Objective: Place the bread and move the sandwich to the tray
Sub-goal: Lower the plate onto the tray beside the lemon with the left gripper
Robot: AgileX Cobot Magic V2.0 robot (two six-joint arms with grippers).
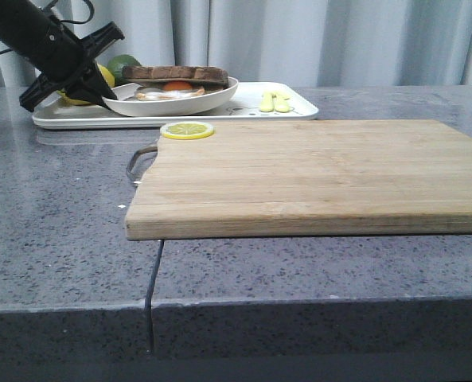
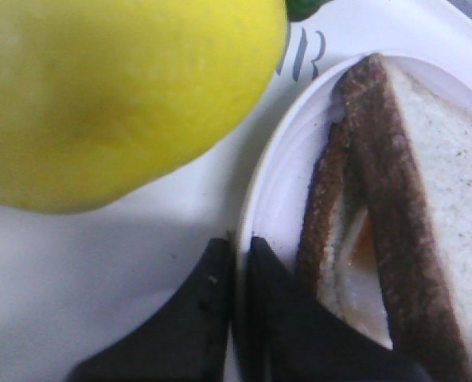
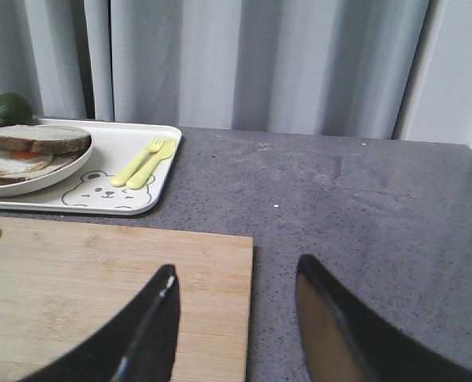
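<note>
- Left end effector (image 2: pixel 237 263): we see it pinched on the rim of the sandwich (image 1: pixel 176 81) plate, on the tray (image 1: pixel 295 107).
- Right end effector (image 3: pixel 236 294): we see it partly open above the wooden board (image 3: pixel 100 294).

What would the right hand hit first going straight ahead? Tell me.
Probably nothing nearby: the right hand points over bare countertop beside the wooden board, toward the curtain. Depth is uncertain.
</note>
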